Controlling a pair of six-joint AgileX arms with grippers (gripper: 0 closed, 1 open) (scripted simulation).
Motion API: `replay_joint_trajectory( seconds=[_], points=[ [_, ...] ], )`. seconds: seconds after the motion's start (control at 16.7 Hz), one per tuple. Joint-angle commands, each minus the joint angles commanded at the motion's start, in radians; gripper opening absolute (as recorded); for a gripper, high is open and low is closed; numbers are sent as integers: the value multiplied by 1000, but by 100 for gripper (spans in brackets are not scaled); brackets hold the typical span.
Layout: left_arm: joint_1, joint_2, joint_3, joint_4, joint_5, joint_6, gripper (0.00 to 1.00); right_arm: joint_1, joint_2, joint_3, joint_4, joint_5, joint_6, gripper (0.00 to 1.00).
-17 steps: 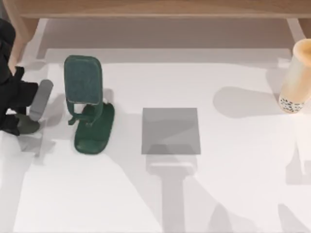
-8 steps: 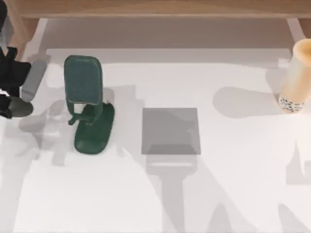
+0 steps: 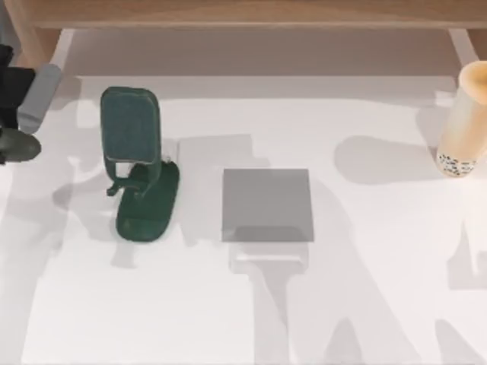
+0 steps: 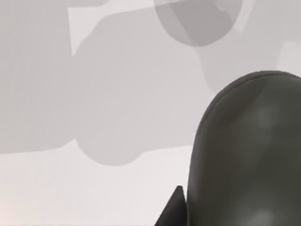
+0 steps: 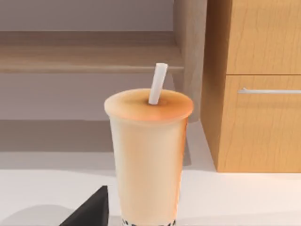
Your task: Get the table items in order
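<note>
Table items are spread over a white table (image 3: 380, 304), seen from above.

At the far left edge, the left gripper (image 3: 9, 114) is found as a black shape. The small dark grey computer mouse (image 3: 19, 144) is tucked right against it. In the left wrist view the mouse (image 4: 244, 155) is seen very close, with a dark fingertip (image 4: 176, 209) touching its side. So the mouse seems to be pinched by this claw, though the grip itself is hidden. A light grey bar (image 3: 38, 95) is also seen beside the claw, and it cannot be told what it is.

Just to the right, a dark green phone stand (image 3: 144, 205) is set upright on the table, with its flat back plate (image 3: 129, 125) tipped toward the far side. No phone is held on it.

Near the middle, a flat grey square pad (image 3: 266, 204) is laid on the table, a little apart from the stand. Nothing is placed on it.

At the far right edge, the tall tan cup (image 3: 464, 122) is stood upright, well apart from the pad. Dark speckles are seen at its base. In the right wrist view the cup (image 5: 148, 155) is shown close up, with a white straw (image 5: 157, 84) poking out of its lid. A wooden cabinet (image 5: 256, 132) with a metal handle (image 5: 270, 90) is seen behind it.

The right gripper (image 5: 89, 212) is held back from the cup, out of the top view. It cannot be told if this claw is spread or pressed together.
</note>
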Motion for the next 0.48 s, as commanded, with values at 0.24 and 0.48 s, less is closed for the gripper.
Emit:
replay_joint_trajectory(
  seconds=[0.24, 0.48],
  points=[
    [-12, -17, 20, -2, 2, 21, 0, 0, 0, 0, 0, 0, 0, 100],
    [-91, -88, 137, -25, 9, 122, 0, 0, 0, 0, 0, 0, 0, 100]
  ],
)
